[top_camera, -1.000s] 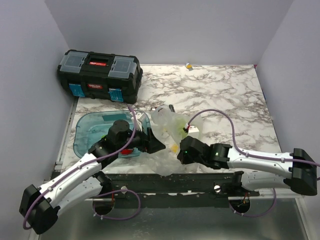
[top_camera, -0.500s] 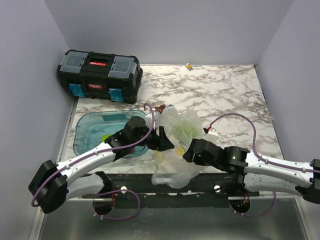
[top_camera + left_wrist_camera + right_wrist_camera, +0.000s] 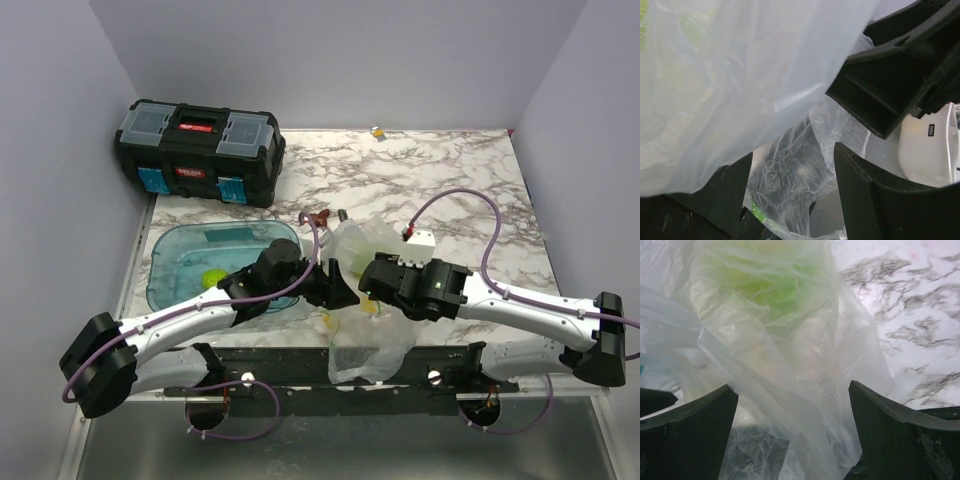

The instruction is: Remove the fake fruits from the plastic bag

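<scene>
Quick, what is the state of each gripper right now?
Left gripper: open, with film of the plastic bag between its fingers.
Right gripper: open, with the same bag between its fingers.

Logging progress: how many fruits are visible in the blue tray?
1: a lime-green round fruit near the blue tray's middle. The left arm covers the tray's right side and may hide others.

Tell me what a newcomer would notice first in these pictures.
The crinkly clear plastic bag stands out first. It is bunched at the table's near middle and drapes over the edge, and the left claw and right claw are both open with its film between their fingers. Next comes the black toolbox at the far left, then the blue tray in front of it, holding one lime-green ball.
</scene>
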Tool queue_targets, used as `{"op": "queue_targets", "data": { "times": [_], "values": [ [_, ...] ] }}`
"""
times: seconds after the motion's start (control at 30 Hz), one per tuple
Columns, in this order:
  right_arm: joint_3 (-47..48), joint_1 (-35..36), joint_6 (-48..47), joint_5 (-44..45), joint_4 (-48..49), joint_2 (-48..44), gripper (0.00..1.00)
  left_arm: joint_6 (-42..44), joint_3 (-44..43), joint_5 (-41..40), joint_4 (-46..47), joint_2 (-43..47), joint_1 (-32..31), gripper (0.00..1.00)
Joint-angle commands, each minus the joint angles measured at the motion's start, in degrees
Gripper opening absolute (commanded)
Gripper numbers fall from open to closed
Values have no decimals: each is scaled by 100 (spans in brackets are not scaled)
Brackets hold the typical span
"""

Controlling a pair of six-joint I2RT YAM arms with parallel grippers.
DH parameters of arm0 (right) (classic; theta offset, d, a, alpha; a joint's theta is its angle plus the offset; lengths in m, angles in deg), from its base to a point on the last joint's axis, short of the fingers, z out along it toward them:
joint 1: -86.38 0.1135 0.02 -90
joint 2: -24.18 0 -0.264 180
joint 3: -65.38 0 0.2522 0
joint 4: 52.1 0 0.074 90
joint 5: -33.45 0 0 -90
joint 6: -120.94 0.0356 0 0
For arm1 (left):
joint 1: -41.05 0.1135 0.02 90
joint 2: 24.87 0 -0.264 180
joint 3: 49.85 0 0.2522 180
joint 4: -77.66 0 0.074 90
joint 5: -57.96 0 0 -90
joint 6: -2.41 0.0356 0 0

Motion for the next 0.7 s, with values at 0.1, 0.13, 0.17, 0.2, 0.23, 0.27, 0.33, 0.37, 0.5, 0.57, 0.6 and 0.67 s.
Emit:
{"op": "queue_targets", "data": {
  "times": [0.1,0.13,0.17,0.2,0.23,0.27,0.33,0.37,0.5,0.57,0.6,0.67],
  "values": [
    [-89,-239,-1139,801,304,-65,32,23,378,-530,1333,127,-482,65],
    [-109,-245,-1295,705,539,-166,21,103,466,-705,1568,127,-589,65],
    [-157,-237,-1581,545,788,-265,15,218,505,-996,1672,128,-754,65],
    [-204,-238,-1705,441,1013,-380,7,395,548,-1343,1777,119,-907,64],
    [-234,-241,-1734,379,1111,-464,1,570,605,-1660,1920,106,-1103,65],
    [-269,-242,-1812,299,1256,-544,1,714,663,-1996,2063,94,-1252,65],
    [-275,-237,-1996,63,1436,-591,1,899,762,-2471,2403,23,-1467,64],
    [-252,-243,-1999,-23,1445,-589,1,915,778,-2651,2492,-37,-1504,61],
    [-300,-239,-1880,-76,1375,-636,1,969,592,-3116,2363,-314,-1523,49],
    [-304,-240,-1856,-110,1389,-685,1,1123,588,-3202,2476,-310,-1637,50],
    [-295,-240,-1855,-134,1395,-711,1,1190,571,-3210,2485,-324,-1677,50],
    [-289,-240,-1851,-165,1425,-770,1,1241,520,-3035,2469,-387,-1681,50]
  ]
}}
